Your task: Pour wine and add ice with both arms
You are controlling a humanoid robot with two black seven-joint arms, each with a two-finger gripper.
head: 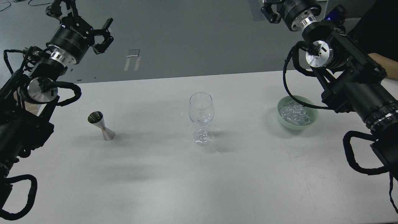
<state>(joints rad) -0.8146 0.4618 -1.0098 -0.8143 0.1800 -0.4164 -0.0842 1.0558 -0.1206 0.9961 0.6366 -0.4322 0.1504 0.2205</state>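
Observation:
A clear wine glass (pixel 201 109) stands upright at the middle of the white table (pixel 199 186); its bowl looks empty. A steel jigger (pixel 101 125) stands upright to its left; I cannot make out the wine in it. A pale green bowl (pixel 313 119) to the right holds the ice (pixel 293 113), many small clear cubes. My left gripper (pixel 83 19) is open and empty, raised high beyond the table's far left, far from the jigger. My right gripper (pixel 270 13) is raised at the top edge, beyond the bowl, partly cut off. My right arm (pixel 348 81) passes over the bowl's right side.
A person's forearm (pixel 384 63) shows at the right edge behind my right arm. A small metal piece (pixel 133 53) lies on the grey floor beyond the table. Black cable loops hang from both arms.

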